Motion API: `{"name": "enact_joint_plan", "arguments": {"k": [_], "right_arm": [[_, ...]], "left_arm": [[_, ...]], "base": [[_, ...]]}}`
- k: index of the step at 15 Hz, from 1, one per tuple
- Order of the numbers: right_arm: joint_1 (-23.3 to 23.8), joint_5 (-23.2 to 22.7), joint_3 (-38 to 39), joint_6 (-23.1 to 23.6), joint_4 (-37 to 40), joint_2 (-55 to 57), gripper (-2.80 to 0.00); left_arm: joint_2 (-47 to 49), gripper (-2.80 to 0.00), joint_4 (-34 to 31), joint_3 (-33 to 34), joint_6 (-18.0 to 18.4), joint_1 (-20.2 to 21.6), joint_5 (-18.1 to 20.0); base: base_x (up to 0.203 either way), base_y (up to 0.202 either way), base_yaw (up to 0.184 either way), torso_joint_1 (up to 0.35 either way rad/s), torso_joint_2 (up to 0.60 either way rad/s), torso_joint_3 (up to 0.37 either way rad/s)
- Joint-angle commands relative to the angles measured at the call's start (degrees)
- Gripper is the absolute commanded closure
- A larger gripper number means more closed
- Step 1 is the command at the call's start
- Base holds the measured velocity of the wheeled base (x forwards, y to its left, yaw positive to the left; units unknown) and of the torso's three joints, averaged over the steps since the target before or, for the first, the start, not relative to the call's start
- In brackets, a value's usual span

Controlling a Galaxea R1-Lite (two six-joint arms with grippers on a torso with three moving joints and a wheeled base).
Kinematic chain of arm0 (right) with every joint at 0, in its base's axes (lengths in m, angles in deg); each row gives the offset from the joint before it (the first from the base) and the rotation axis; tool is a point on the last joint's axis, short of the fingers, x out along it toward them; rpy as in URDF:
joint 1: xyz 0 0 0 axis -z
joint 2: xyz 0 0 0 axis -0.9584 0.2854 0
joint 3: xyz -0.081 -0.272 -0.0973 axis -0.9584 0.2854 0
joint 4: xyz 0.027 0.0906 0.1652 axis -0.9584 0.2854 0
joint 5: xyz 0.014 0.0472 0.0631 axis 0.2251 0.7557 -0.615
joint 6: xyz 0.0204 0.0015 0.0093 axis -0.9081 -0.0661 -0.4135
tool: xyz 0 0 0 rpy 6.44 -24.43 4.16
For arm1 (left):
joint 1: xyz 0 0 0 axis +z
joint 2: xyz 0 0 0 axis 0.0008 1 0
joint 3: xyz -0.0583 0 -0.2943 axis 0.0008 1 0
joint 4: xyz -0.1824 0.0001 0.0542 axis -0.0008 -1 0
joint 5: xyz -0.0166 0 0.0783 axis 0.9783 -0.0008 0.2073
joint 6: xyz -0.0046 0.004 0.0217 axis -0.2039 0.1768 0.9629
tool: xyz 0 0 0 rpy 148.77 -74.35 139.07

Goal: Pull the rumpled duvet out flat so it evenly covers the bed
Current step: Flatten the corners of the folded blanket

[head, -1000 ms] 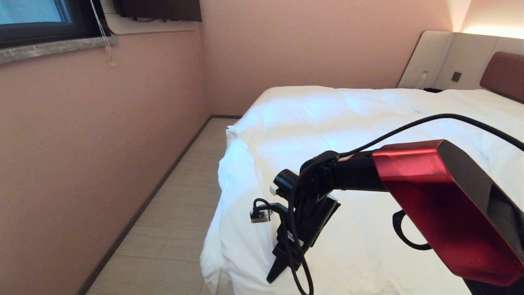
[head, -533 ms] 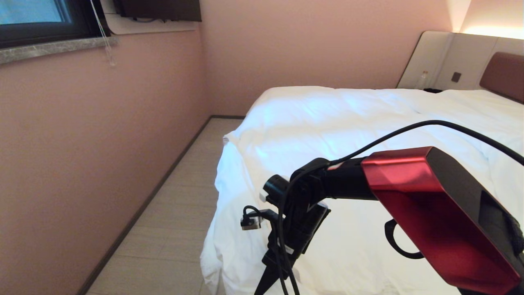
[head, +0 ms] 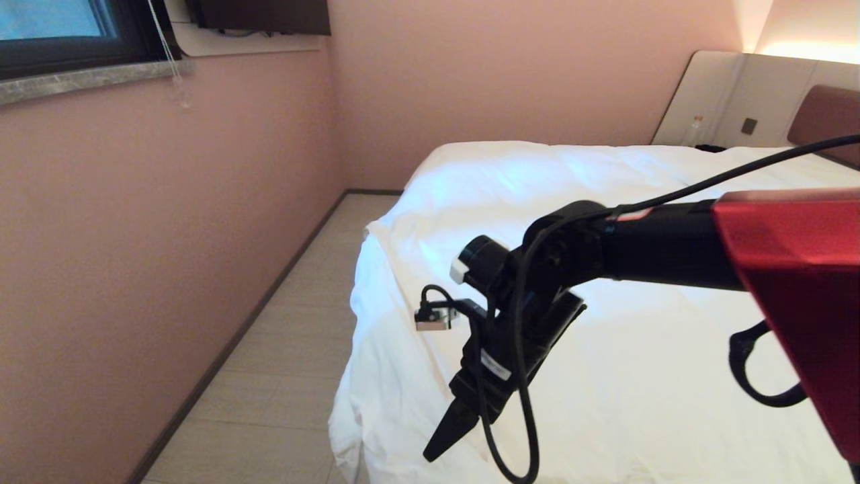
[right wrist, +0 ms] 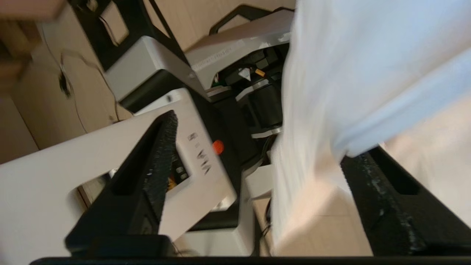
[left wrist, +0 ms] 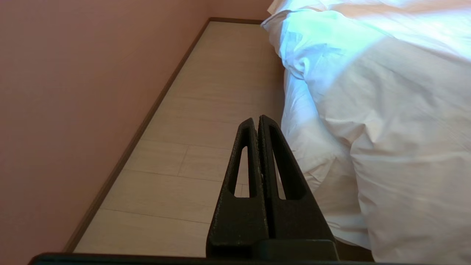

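Item, the duvet point(head: 605, 269): white and puffy, lying across the bed point(head: 826, 121) from the near corner back toward the brown headboard, mostly smooth on top, with shallow creases and one fold line running off the near left corner; its edge hangs over the side toward the pale floor point(head: 282, 376). Item, right gripper point(right wrist: 257, 176): poised above the near corner of the bed, jaws spread wide in the wrist view, a hanging flap of white cloth between the two fingers and brushing one of them, nothing pinched. Item, left gripper point(left wrist: 257, 125): fingers pressed together on nothing, parked low beside the bed over the floor, just beside the draped edge. Progress, by my reckoning: the greater part of the spreading looks finished, the cover reaching the visible side and corner; what remains seems to be small evening of the corner overhang and the creases. Not to be made out: the right side and foot of the bed, cut off by the red arm point(head: 799, 282) and the frame edge; whether the overhang matches on both sides; the pillows, if any, by the headboard; the right wrist view is smeared, showing the robot's own base point(right wrist: 162, 121) behind the cloth
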Motion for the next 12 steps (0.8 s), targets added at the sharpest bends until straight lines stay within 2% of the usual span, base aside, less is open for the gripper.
{"name": "enact_joint_plan", "arguments": {"k": [1, 4, 8, 12], "right_arm": [[0.70, 1.29, 0.05, -2.75, 5.08, -6.53, -2.80], [2.80, 2.45, 1.97, -5.34, 8.61, -11.65, -2.80], [6.11, 2.46, 5.02, -5.86, 8.65, -18.06, -2.80], [14.71, 2.49, 6.63, -5.96, 8.49, -17.36, -2.80]], "left_arm": [[0.00, 0.00, 0.02, 0.00, -0.03, 0.00, -0.02], [0.00, 0.00, 0.02, 0.00, -0.03, 0.00, -0.02], [0.00, 0.00, 0.02, 0.00, -0.03, 0.00, -0.02], [0.00, 0.00, 0.02, 0.00, -0.03, -0.08, -0.02]], "base": [[0.000, 0.000, 0.000, 0.000, 0.00, 0.000], [0.000, 0.000, 0.000, 0.000, 0.00, 0.000], [0.000, 0.000, 0.000, 0.000, 0.00, 0.000], [0.000, 0.000, 0.000, 0.000, 0.00, 0.000]]}}
